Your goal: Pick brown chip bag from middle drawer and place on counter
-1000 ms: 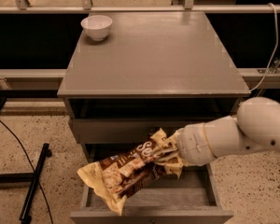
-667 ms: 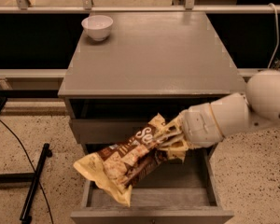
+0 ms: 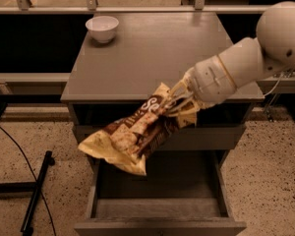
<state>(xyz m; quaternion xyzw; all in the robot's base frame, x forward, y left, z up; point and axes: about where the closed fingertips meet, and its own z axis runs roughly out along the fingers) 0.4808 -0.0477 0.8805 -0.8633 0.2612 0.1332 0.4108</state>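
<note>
The brown chip bag (image 3: 135, 132) hangs tilted in the air, its upper end level with the counter's front edge, its lower end over the open middle drawer (image 3: 157, 208). My gripper (image 3: 179, 104) is shut on the bag's upper right end, just in front of the counter (image 3: 152, 53). The white arm reaches in from the right. The drawer stands pulled out below, and the grey floor that shows is bare.
A white bowl (image 3: 102, 28) sits at the counter's far left corner. A railing runs behind the cabinet. A black stand leg (image 3: 37, 191) and cable lie on the speckled floor to the left.
The gripper has lifted the chip bag up and out of the drawer, from just above the drawer floor to counter-edge height, and moved slightly right.
</note>
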